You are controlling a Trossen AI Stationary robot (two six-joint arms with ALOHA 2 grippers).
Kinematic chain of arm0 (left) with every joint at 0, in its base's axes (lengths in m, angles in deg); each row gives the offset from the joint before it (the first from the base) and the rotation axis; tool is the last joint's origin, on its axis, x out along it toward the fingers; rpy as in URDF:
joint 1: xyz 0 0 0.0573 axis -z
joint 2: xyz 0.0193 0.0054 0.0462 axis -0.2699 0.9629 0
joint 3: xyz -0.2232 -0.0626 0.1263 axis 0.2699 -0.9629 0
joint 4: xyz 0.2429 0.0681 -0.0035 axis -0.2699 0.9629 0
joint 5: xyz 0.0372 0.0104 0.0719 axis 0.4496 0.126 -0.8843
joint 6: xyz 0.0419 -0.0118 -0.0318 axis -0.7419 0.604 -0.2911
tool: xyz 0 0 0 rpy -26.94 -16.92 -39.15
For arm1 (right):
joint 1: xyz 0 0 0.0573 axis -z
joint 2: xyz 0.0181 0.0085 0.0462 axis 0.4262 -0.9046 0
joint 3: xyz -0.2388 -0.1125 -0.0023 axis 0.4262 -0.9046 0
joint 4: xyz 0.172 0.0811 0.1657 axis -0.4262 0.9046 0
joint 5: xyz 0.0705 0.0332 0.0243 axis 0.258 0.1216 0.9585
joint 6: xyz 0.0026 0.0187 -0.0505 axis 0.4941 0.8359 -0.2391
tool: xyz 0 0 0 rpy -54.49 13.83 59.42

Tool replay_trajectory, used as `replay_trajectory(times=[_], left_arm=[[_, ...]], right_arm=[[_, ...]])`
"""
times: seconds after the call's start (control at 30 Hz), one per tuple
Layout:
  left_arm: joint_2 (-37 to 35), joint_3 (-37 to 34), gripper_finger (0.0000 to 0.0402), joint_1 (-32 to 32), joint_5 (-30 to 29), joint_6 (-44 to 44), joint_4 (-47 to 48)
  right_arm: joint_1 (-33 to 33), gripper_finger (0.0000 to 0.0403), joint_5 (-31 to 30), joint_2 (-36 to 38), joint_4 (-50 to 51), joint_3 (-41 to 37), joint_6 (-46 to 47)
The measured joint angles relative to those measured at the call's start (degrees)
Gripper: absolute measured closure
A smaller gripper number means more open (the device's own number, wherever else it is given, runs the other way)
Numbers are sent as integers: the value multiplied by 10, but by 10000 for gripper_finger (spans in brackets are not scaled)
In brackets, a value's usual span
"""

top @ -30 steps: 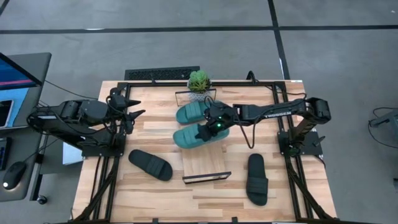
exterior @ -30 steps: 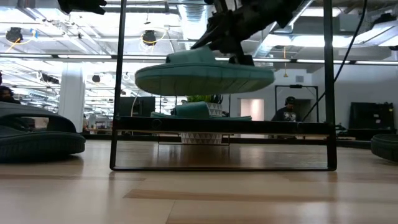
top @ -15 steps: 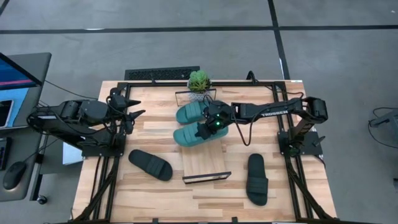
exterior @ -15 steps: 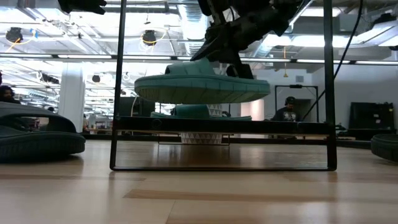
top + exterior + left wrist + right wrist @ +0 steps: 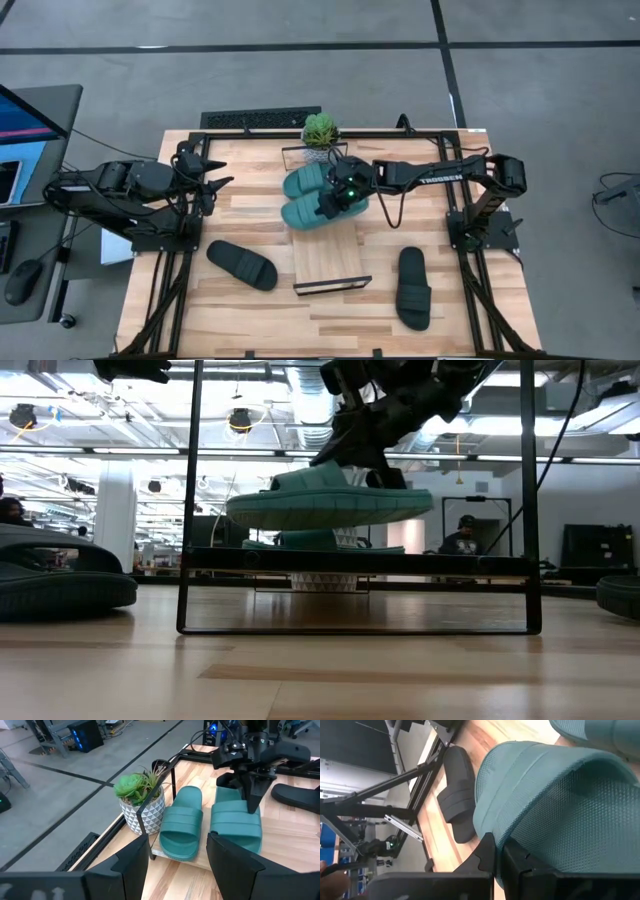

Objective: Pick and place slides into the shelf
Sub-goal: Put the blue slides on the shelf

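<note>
My right gripper (image 5: 340, 200) is shut on a teal slide (image 5: 312, 212) and holds it in the air above the far part of the light-wood shelf (image 5: 330, 258). In the low view this slide (image 5: 325, 505) hangs clear above the shelf's plank. The second teal slide (image 5: 304, 181) lies flat on its sole at the shelf's far end, next to the held one. Two black slides (image 5: 242, 265) (image 5: 413, 288) lie on the table on either side of the shelf. My left gripper (image 5: 215, 184) waits open near the table's left edge. My right gripper pinches the held teal slide by its wide strap (image 5: 247, 815), at the strap's edge, coming from above and slanting in from the table's right. In its own wrist view the strap's rim (image 5: 495, 827) sits between the two fingers (image 5: 487, 852). The slide is lifted clear, roughly level, sole down.
A small potted plant (image 5: 320, 130) stands at the far edge behind the shelf's black wire frame (image 5: 160, 790). Black frame rails run along the table's left and right sides. Bare tabletop lies near the front edge (image 5: 330, 325). A person (image 5: 462, 538) shows in the room beyond.
My right gripper has carried the teal slide toward the table's far edge, closer to the other teal slide, and a little lower over the shelf. The slide has stayed lifted and roughly level. My left arm has kept still.
</note>
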Motion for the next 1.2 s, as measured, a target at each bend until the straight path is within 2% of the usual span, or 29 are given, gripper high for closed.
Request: replay_trajectory(times=[0.47, 0.9, 1.2], left_arm=[[0, 0, 214, 0, 0, 0, 1], [0, 0, 214, 0, 1, 0, 1], [0, 0, 214, 0, 11, 0, 1]], right_arm=[[10, 403, -1, -1, 0, -16, -1], [13, 403, 33, -91, -80, -16, 6], [24, 403, 16, -96, -70, -15, 0]])
